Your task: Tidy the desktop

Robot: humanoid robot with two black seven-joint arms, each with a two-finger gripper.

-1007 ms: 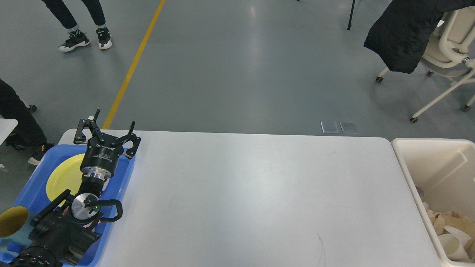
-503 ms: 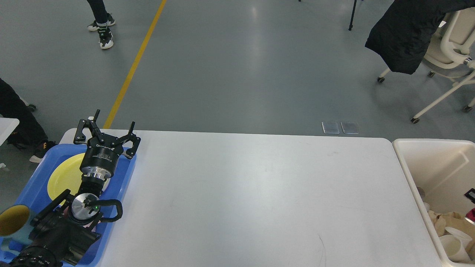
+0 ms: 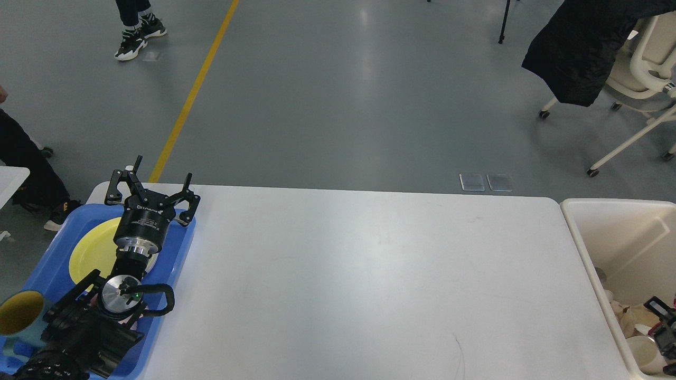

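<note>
The desktop (image 3: 369, 274) is a wide white tabletop filling the middle of the head view, with nothing lying on its bare surface. My left gripper (image 3: 158, 178) hovers over the far end of the blue tray (image 3: 182, 248) at the table's left end, fingers spread open and empty. A black part of my right gripper (image 3: 664, 328) pokes in at the right edge, above the rubbish in the cream bin (image 3: 581, 237); its fingers cannot be told apart.
In the tray lie a yellow plate (image 3: 90, 250) and a teal cup with a yellow inside (image 3: 18, 312). The bin holds paper cups (image 3: 641, 351) and crumpled brown paper. A chair with a black coat (image 3: 581, 47) stands far right; a person's feet show far left.
My right gripper has come further into view at the right edge over the bin. The left arm has not moved. The person in the background has walked further away.
</note>
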